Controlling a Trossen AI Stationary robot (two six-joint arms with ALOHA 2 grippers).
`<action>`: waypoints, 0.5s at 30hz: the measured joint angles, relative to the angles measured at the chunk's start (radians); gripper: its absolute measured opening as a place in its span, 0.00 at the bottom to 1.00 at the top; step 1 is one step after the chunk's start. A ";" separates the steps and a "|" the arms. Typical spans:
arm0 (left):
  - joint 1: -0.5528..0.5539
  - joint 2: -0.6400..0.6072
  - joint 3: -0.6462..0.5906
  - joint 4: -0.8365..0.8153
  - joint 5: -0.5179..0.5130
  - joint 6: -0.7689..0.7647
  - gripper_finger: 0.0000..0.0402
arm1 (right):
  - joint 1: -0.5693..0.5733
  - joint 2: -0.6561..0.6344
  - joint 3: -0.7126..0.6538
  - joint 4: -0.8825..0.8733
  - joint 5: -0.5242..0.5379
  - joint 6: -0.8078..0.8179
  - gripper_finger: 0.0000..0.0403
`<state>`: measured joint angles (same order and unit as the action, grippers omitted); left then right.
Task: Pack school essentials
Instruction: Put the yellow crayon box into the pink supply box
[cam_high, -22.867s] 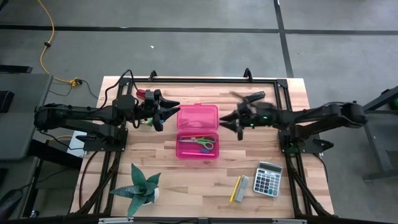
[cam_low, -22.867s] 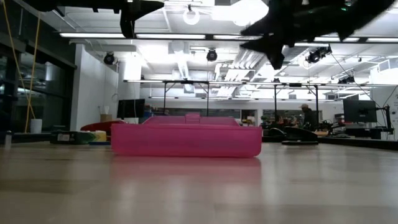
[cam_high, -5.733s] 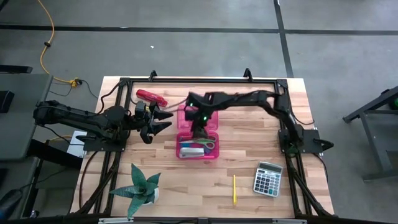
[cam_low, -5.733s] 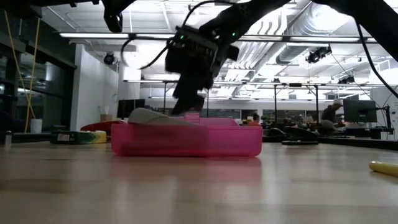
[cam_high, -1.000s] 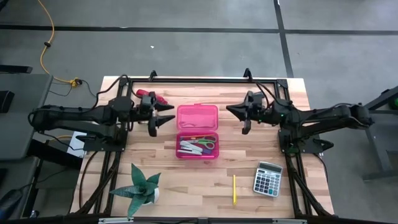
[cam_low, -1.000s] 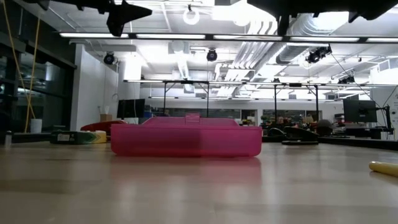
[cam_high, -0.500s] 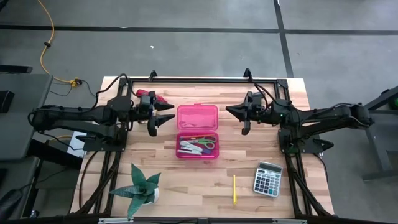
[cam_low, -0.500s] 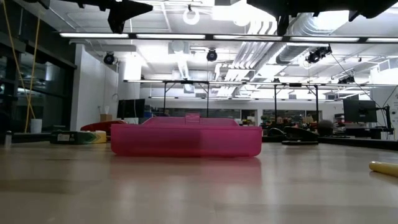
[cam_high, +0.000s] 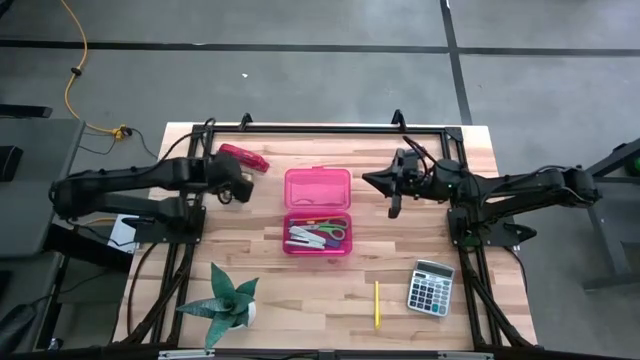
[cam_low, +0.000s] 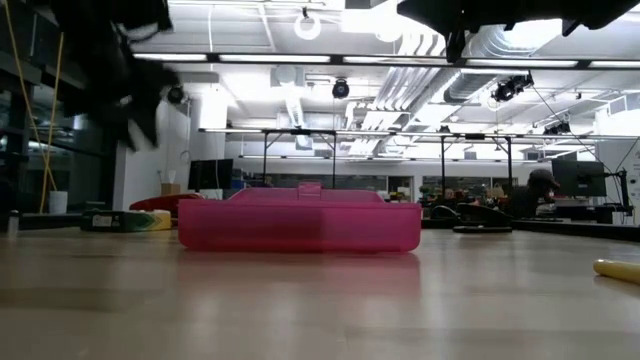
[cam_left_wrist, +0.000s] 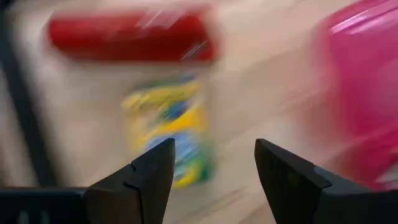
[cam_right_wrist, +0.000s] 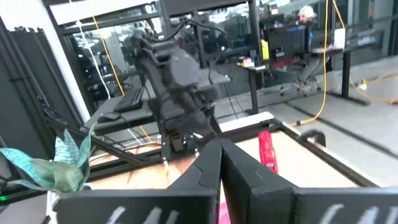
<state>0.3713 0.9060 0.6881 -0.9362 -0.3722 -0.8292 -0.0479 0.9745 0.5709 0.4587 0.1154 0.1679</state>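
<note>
Left end effector: fingers spread, nothing between them. Half a second ago it was aimed right, toward the pink case; it has since swung down and back toward the far-left corner of the surface. The left wrist view now frames the yellow-green crayon box lying flat, with a red object just beyond it. From above, the left end effector sits over that spot and the box itself is hidden beneath it. Judgement: the crayon box is the next item to be picked; no contact is made yet.

Left arm pose: stretched rightward from its base at the left edge, wrist pitched down. It reads in the low view as a dark mass at upper left.

Right end effector: fingers pressed together, carrying nothing, held above the surface just right of the case. Unchanged over the last second; the right arm waits, extended leftward from its base.

The case lies open at centre, already holding scissors and pale stationery. A yellow pencil rests unpacked on the near side, left of a calculator. A green plant stands near left. Packing is partway done.
</note>
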 joint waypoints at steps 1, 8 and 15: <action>0.029 0.023 -0.003 -0.038 0.012 -0.007 0.52 | 0.000 0.000 0.000 -0.008 0.000 0.013 0.00; 0.228 0.202 -0.006 0.043 0.125 0.117 0.52 | 0.000 0.000 0.000 -0.066 0.000 0.061 0.00; 0.369 0.354 -0.006 0.071 0.152 0.152 0.52 | 0.000 0.000 0.000 -0.067 0.000 0.067 0.00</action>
<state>0.7399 1.2597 0.6819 -0.8650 -0.2205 -0.6775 -0.0479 0.9745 0.5709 0.3920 0.1158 0.2352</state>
